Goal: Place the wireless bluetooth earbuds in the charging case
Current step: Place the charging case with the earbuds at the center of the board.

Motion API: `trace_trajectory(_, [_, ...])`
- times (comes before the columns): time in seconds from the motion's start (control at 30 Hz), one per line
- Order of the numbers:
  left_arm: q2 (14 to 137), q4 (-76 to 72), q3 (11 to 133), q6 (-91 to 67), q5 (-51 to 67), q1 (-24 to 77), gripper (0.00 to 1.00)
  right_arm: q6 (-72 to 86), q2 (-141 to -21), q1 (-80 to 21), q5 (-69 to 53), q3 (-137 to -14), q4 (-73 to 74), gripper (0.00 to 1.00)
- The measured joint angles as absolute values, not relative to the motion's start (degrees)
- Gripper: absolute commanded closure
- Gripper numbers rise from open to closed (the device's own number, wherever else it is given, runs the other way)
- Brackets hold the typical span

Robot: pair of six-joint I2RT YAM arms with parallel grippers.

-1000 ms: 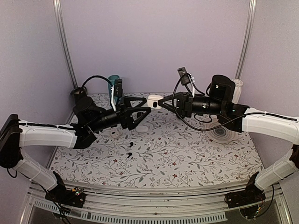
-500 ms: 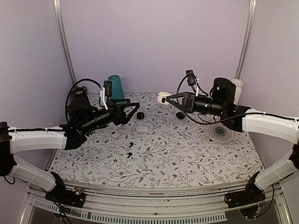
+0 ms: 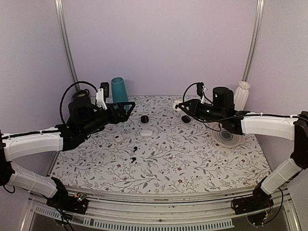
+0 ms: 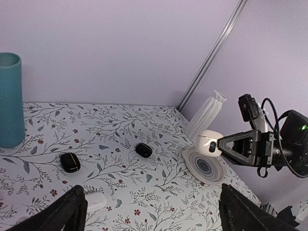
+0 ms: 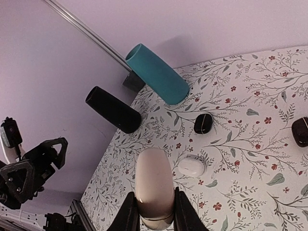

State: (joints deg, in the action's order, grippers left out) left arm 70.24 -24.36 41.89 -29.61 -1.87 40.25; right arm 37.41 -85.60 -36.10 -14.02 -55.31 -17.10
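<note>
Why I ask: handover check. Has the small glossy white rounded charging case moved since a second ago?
Yes: charging case, in right gripper, moved right, away from tall teal cylinder.

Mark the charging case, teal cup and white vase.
charging case point(image 5: 154, 185): right wrist view, middle of its white shell.
teal cup point(image 3: 119, 90): top external view, middle of its side wall.
white vase point(image 4: 204, 115): left wrist view, middle of its body.
</note>
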Motion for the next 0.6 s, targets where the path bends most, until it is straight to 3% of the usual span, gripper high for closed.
trace_trajectory(0.6, [65.0,-21.2,40.3,-26.9,-0.4,39.6,0.04,45.2,-111.2,-29.8,-21.5,-67.8,-17.0,0.97])
